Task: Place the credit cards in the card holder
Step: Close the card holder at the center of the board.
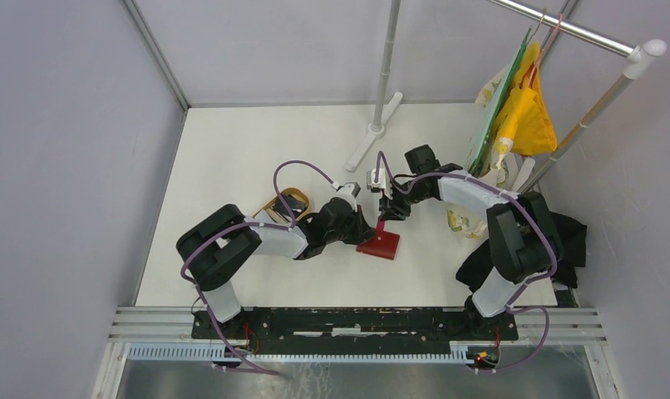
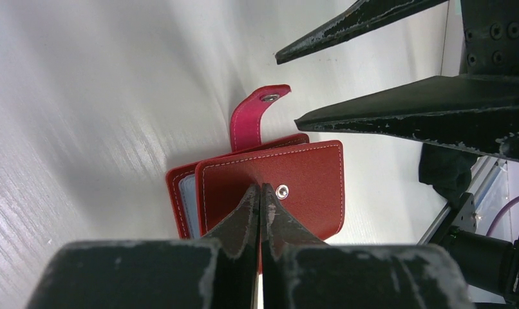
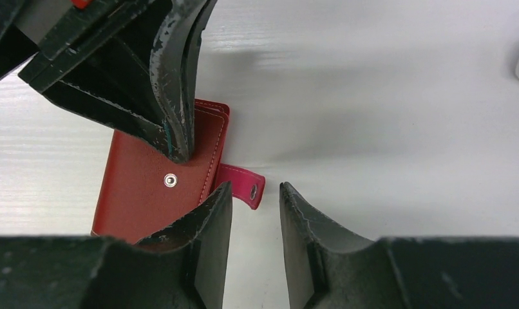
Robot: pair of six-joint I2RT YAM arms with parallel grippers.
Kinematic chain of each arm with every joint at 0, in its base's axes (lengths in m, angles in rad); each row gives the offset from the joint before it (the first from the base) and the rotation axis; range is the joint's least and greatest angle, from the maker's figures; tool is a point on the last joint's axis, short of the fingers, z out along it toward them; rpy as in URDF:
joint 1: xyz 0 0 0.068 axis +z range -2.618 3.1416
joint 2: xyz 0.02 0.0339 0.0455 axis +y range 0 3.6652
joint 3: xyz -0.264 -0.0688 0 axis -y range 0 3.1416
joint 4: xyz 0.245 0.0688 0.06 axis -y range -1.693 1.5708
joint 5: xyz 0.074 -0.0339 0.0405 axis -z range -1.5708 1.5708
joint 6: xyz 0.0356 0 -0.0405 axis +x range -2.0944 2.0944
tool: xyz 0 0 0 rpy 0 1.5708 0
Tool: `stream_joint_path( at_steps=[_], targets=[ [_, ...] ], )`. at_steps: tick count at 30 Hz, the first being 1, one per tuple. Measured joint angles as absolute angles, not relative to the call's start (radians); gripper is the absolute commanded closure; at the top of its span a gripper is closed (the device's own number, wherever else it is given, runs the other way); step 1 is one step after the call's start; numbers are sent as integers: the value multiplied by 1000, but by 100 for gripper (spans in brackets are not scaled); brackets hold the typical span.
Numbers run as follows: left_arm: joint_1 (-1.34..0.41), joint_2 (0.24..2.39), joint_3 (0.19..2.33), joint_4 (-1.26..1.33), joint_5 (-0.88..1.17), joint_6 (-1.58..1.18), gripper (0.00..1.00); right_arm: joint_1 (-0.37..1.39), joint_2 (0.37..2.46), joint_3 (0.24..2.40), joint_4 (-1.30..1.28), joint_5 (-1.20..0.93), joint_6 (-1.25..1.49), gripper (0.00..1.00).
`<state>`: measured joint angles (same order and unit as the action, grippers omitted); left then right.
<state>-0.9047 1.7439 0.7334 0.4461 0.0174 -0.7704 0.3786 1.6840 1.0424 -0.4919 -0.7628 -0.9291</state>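
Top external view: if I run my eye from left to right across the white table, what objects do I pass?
oval tan wooden tray → small red leather-like card holder → yellow cloth hanging at the far right.

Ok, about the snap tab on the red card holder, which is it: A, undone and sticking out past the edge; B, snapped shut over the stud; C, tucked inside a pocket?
A: the snap tab sticks up free off the table beside the card holder, and the stud on the cover is bare.
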Motion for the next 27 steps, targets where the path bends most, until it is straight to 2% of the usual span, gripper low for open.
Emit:
stream_joint_path(
  at_steps=[13, 18, 22, 27],
  targets=[
    [-906, 1744, 729, 455, 7, -770, 98, 371, 1736, 1052, -511, -755, -896, 66],
    [-907, 1744, 729, 456, 2, -770, 98, 365, 1737, 1053, -511, -755, -887, 71],
    [-908, 1744, 729, 456, 1, -770, 98, 364, 1737, 1053, -511, -755, -881, 80],
    [-909, 1744, 729, 456, -2, -770, 98, 363, 1745, 1069, -520, -759, -879, 98]
  ],
)
